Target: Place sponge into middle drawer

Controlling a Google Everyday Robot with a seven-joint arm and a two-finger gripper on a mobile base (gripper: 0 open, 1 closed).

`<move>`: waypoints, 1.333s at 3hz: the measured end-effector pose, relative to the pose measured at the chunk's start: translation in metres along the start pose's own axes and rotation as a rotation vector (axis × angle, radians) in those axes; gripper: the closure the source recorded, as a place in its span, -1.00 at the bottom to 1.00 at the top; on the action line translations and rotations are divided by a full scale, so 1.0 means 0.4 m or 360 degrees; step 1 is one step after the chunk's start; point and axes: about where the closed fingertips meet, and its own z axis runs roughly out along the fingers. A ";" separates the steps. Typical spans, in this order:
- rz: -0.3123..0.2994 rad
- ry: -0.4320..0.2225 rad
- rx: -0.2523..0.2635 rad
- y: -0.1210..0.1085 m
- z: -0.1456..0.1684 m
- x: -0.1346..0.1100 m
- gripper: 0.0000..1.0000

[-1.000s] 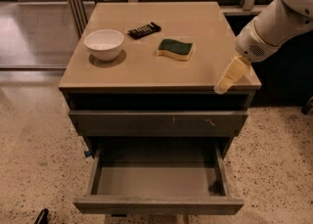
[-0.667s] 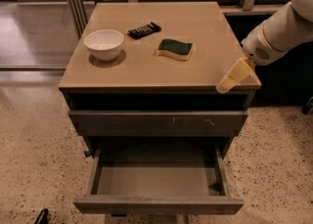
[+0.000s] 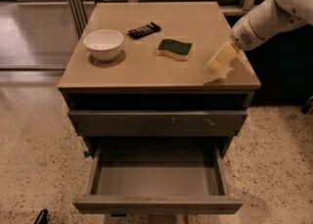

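The sponge (image 3: 174,49), yellow with a dark green face, lies on the cabinet top (image 3: 146,69), right of centre. The gripper (image 3: 221,56), cream-coloured on a white arm, hangs low over the right part of the top. It is about a hand's width to the right of the sponge and does not touch it. The middle drawer (image 3: 156,204) is pulled out, with its grey floor (image 3: 156,179) bare.
A white bowl (image 3: 103,44) stands on the left of the top. A black ribbed bar (image 3: 144,30) lies behind the sponge. A closed drawer with pale scratches on its front (image 3: 156,121) sits above the open one. Speckled floor surrounds the cabinet, and glass doors stand at the back left.
The gripper has moved from the cabinet's front right corner back and a little to the left, closer to the sponge. The sponge, bowl and drawer have not moved.
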 end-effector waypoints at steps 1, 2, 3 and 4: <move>0.0009 -0.0025 -0.0065 -0.051 0.079 -0.041 -1.00; 0.0094 -0.0061 -0.0224 -0.077 0.192 -0.064 -1.00; 0.0128 -0.0094 -0.0323 -0.072 0.251 -0.087 -1.00; 0.0091 -0.0134 -0.0376 -0.062 0.293 -0.141 -1.00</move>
